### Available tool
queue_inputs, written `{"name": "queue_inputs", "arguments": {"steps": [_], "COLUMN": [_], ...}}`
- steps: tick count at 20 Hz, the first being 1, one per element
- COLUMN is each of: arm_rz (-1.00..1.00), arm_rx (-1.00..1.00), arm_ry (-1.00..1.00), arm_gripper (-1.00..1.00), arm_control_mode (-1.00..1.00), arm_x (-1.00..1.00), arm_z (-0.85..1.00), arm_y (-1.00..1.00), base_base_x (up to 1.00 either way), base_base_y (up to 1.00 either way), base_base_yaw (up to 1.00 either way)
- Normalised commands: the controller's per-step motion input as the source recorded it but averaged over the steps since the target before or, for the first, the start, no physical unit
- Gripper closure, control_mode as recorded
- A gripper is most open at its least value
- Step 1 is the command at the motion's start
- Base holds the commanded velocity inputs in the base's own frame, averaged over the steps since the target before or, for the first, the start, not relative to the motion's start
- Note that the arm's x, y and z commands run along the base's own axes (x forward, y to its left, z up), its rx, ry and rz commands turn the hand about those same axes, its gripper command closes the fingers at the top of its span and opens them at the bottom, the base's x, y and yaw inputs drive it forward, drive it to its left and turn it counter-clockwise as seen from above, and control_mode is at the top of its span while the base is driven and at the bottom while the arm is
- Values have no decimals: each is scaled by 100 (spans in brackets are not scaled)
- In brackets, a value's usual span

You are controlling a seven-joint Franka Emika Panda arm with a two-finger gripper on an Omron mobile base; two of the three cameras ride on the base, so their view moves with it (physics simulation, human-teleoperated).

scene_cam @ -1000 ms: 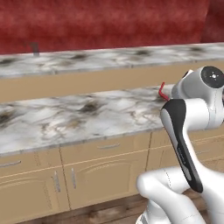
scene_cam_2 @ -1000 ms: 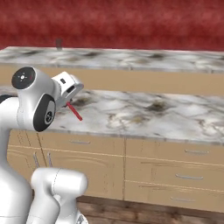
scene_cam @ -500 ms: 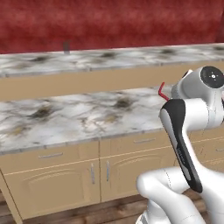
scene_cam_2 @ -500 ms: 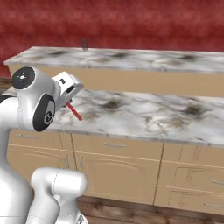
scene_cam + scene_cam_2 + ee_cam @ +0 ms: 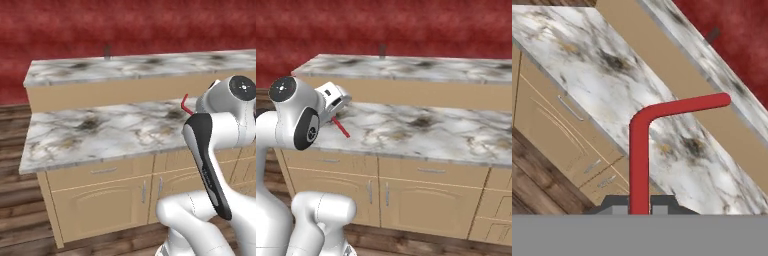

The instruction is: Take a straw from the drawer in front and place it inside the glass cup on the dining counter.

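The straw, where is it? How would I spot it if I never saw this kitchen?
Find the white robot arm in front of the marble counter. At its hand, shut on it, is the straw: a thin red stick with a bent top, the one bright red thing against tan cabinets and grey-white stone.

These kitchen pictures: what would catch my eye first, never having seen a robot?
The bent red straw, pinched in the shut gripper and sticking up in the hand view. Behind it run two marble tops; on the farther one, the dining counter, stands a tiny greyish glass cup against the red wall.
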Motion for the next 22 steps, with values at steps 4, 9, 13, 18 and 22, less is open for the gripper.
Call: {"name": "queue_inputs", "arguments": {"steps": [4,9,13,18,22], "arm_rz": [0,0,0,0,0], "arm_rx": [0,0,0,0,0], "arm_ry": [0,0,0,0,0], "arm_gripper": [100,100,100,100,100], "arm_control_mode": [100,100,100,100,100], "arm_x": [0,0,0,0,0], "arm_z": [0,0,0,0,0], "arm_y": [0,0,0,0,0], "base_base_x": [0,3,9,17,22], "base_base_y": [91,88,85,86,87], "base_base_yaw": [0,0,0,-1,-9]}}
